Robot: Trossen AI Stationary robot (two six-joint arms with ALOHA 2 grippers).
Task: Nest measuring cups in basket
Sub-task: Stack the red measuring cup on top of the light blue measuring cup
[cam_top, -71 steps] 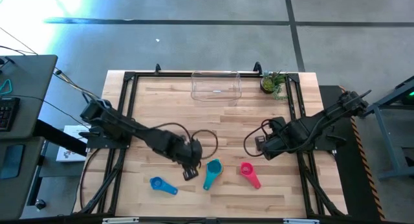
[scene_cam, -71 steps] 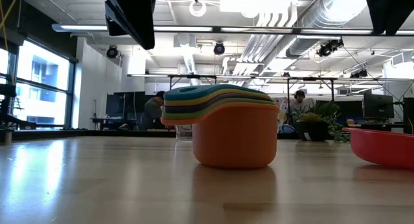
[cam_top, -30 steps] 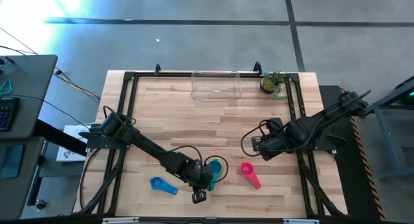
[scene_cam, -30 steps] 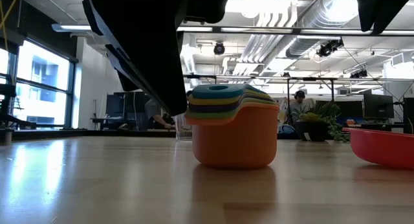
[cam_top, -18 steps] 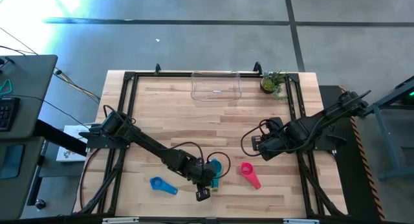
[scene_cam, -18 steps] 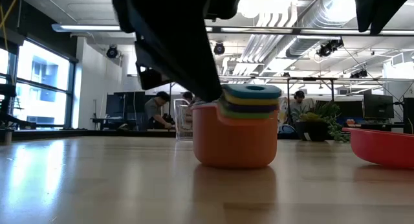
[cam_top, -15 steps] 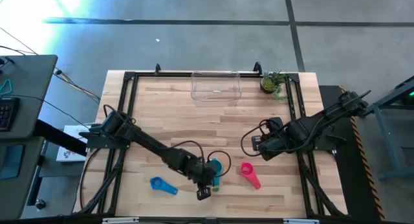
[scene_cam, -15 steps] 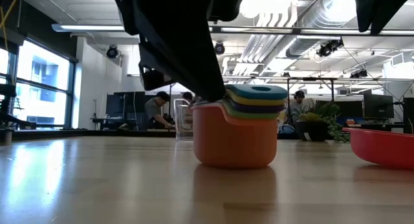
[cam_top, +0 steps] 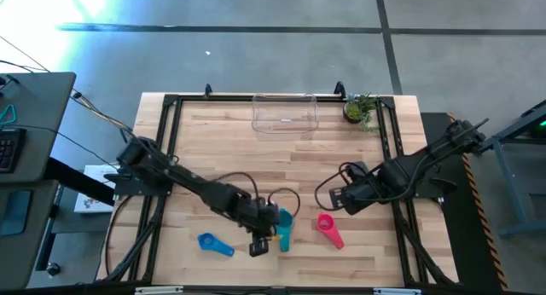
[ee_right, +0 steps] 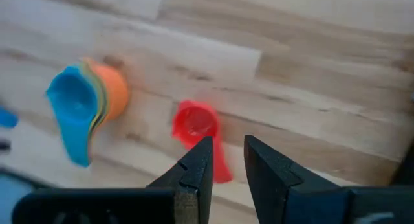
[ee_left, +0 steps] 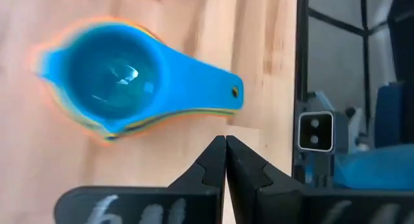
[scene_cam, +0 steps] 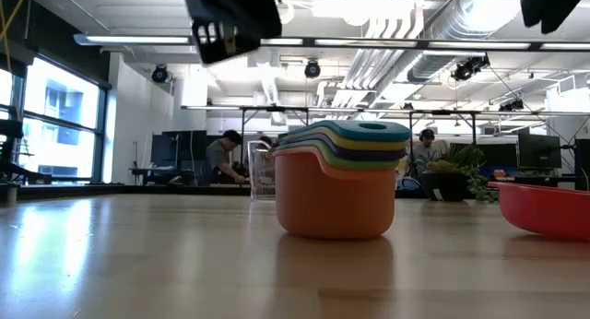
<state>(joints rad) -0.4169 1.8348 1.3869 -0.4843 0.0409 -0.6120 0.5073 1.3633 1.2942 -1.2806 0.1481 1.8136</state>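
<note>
Your left gripper (ee_left: pixel 225 146) hangs just above the table (cam_top: pixel 256 141) near its front edge, fingers pressed together and holding nothing. Right beside it sits the nested stack (cam_top: pixel 282 224): teal cup on top, orange at the bottom, handles fanned toward the front edge. In the low view the stack (scene_cam: pixel 336 181) stands upright on the wood, untouched.

Your right gripper (ee_right: pixel 226 156) hovers over the right half of the table with a narrow gap between its fingers and nothing between them. The red cup (cam_top: pixel 328 228) lies alone just right of the stack, apart from it. The blue cup (cam_top: pixel 213 243) lies to the stack's left, near the front edge.

The basket (cam_top: pixel 284 113) stands at the far edge, well apart from every cup, with a potted plant (cam_top: pixel 361 109) to its right.
</note>
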